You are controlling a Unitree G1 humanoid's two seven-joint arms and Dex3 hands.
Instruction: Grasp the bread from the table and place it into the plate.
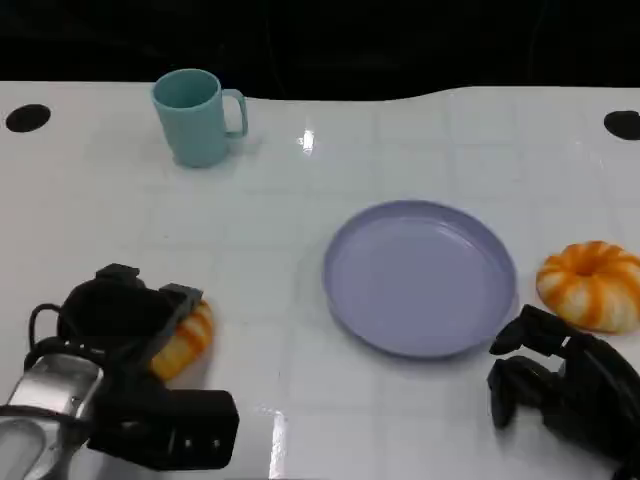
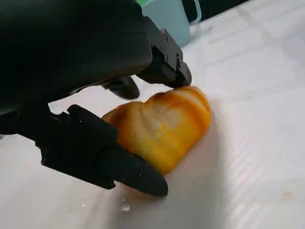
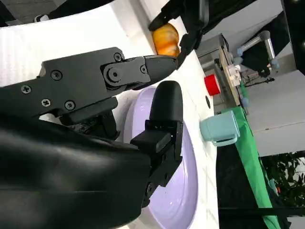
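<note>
At the near left of the white table [image 1: 300, 300], the left hand [image 1: 130, 330] is wrapped around an orange-and-cream bread [image 1: 186, 340], its black fingers [image 2: 164, 64] set along the far side of the loaf while another part of the hand lies against the near side, as the left wrist view shows; the bread rests on the table surface with the hand pinching it from both sides. In the head view only the right-hand edge of this bread peeks out past the fingers. Just to the right, across a stretch of bare table, sits the lavender plate [image 1: 345, 300], round and shallow, with nothing in it. Beyond the plate's right rim lies a second bread [image 1: 592, 285], ring-shaped with orange and white stripes, close beside the plate but not touching it. The right hand [image 1: 560, 385] hovers at the near right, just nearer than that second bread and beside the plate's near right edge; its fingers [image 3: 164, 109] are nearly closed and hold nothing, reaching out over the plate in the right wrist view. At the far left of the table stands a teal mug [image 1: 195, 115], upright, its handle turned to the right, well apart from everything else. A black round mark [image 1: 27, 117] sits near the table's far left corner.
</note>
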